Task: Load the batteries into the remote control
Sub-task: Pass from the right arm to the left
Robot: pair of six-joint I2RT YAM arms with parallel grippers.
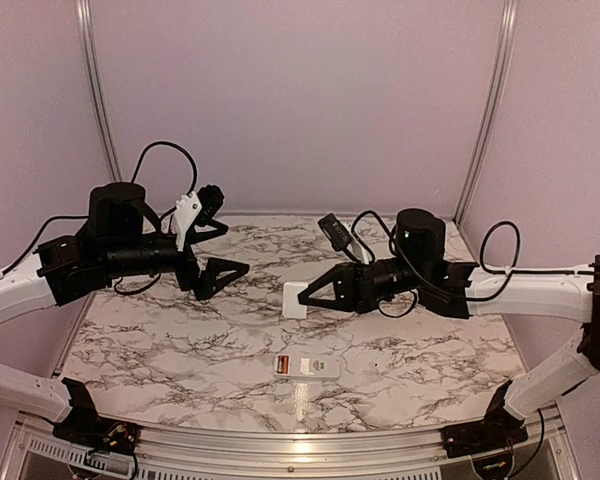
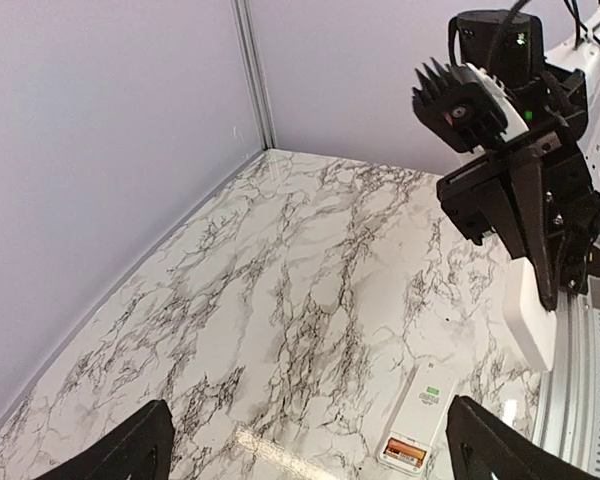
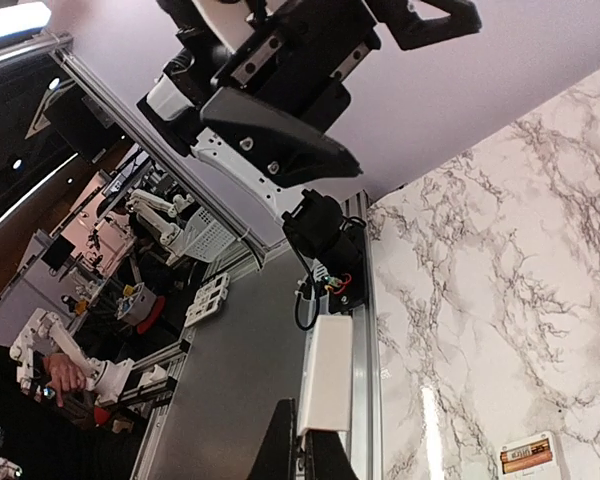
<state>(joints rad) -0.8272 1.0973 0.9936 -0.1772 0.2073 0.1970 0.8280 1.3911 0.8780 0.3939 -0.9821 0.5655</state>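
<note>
Since the remote control [image 1: 307,367], flat on the bench [image 1: 180,340] with what seems an orange battery [image 2: 408,452] in one end, looks light, stiff and slippery, I would take it by its long edges, while behind it the left pincer [image 1: 220,272] is spread and the right pincer [image 1: 308,294] pinches a flat white piece [image 1: 296,302].

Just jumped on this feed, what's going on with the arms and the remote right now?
The right hand is shut on a flat white piece, possibly the battery cover, and holds it above the marble table. The left hand is wide open and empty, hovering off to the left. The remote control lies flat near the front edge, between the arms, with an orange battery showing at one end. Neither hand touches it.
</note>
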